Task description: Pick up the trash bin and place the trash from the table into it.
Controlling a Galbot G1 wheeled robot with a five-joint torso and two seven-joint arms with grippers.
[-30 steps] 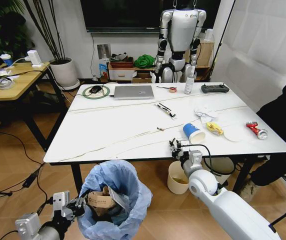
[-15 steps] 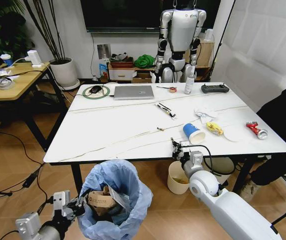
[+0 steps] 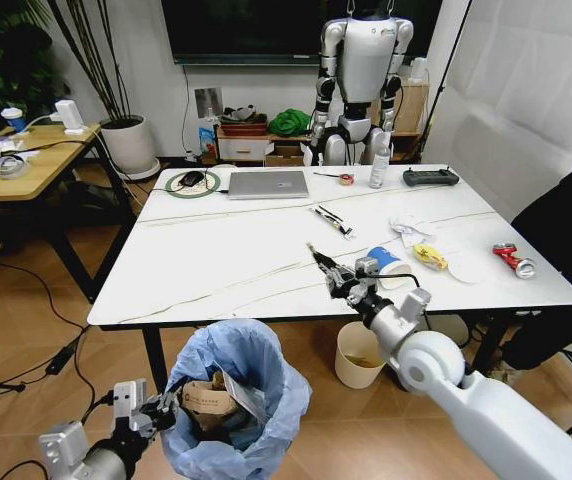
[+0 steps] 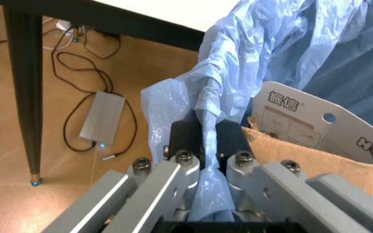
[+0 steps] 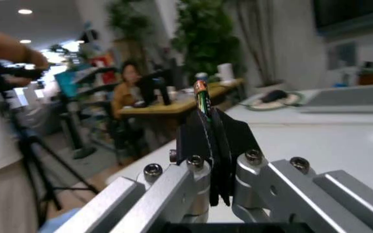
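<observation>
Right gripper (image 3: 334, 278) is pinched on a small battery (image 5: 201, 98), up over the table's (image 3: 226, 262) near edge beside the blue cup (image 3: 387, 262). Left gripper (image 4: 206, 141) is clamped on the bin's (image 3: 234, 400) bag rim, bin below the table edge, cardboard (image 3: 206, 401) inside.

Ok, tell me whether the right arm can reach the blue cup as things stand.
Probably not to grasp it: the right gripper sits beside the blue cup, but its fingers are shut on a small battery.
</observation>
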